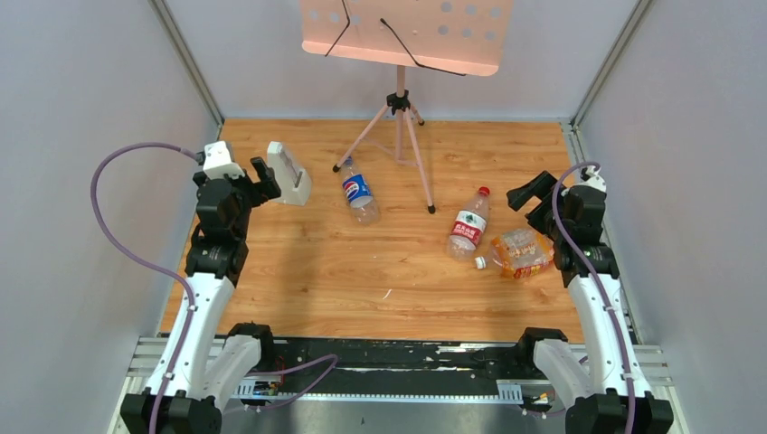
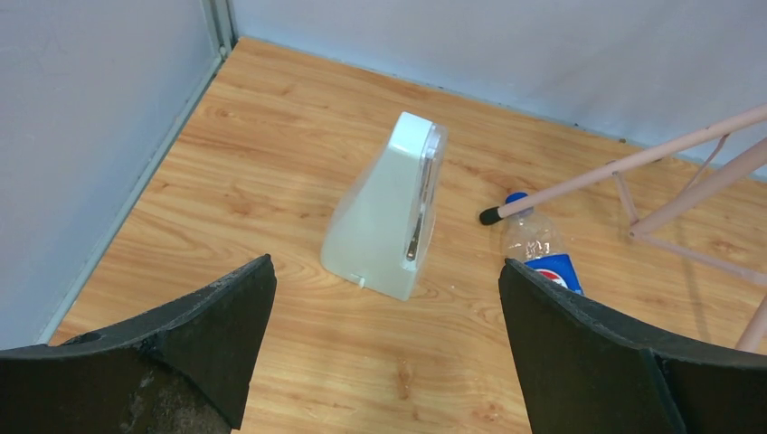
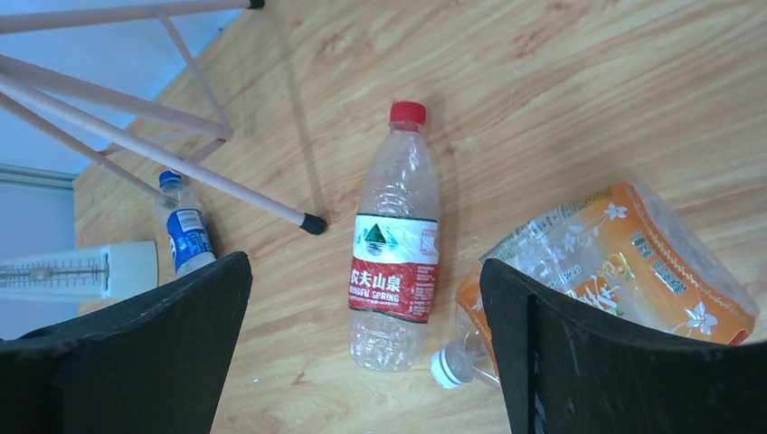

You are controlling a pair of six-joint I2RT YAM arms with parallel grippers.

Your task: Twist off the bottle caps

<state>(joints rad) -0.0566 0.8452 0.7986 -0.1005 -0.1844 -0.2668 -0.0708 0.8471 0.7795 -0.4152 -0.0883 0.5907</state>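
Pale grey upright block [image 2: 384, 217]: wedge-shaped, standing far left on the wood-grain tabletop [image 1: 362, 280]. Pink music stand [image 1: 405, 36]: perforated tray, black cord [image 1: 421, 59] draped across it, black-tipped tripod legs [image 1: 413, 145] planted far centre. Grey walls [image 1: 81, 136]: three sides.

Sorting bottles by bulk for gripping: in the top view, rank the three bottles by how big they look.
1. Orange-labelled bottle: widest.
2. Red-labelled bottle: about as long but slimmer, so a close call with the first.
3. Pepsi bottle: shortest, though it lies slightly farther from the camera.
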